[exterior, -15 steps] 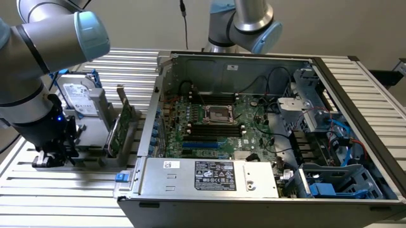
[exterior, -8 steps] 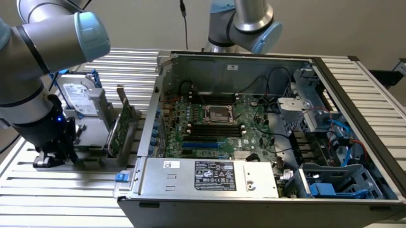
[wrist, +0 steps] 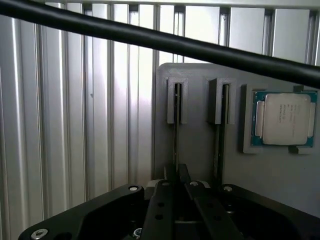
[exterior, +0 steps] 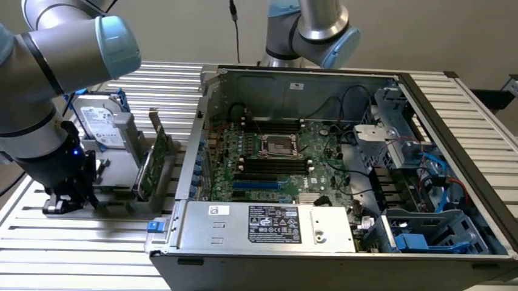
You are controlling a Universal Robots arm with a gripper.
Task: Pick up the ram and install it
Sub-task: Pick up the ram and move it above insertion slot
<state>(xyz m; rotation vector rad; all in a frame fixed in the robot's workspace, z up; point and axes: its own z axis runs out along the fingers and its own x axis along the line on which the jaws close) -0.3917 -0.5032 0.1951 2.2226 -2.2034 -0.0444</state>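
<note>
The table (exterior: 81, 254) is seen in bright silver, ribbed throughout with parallel slats. The arm (exterior: 57, 54) is finished in grey metal with pale blue caps, and the gripper (exterior: 69, 197) is rendered in black. A green motherboard (exterior: 324, 176) crossed by black slots is framed by the grey case (exterior: 453, 115), where blue cables (exterior: 441, 173) and a red cable (exterior: 460, 188) are noted. The power supply (exterior: 267, 224) is silver (its label black with white print). The ram (wrist: 176, 140) is shown as a thin dark edge in a grey holder (wrist: 200, 145). The processor (wrist: 283, 119) is silver, bordered in green.
</note>
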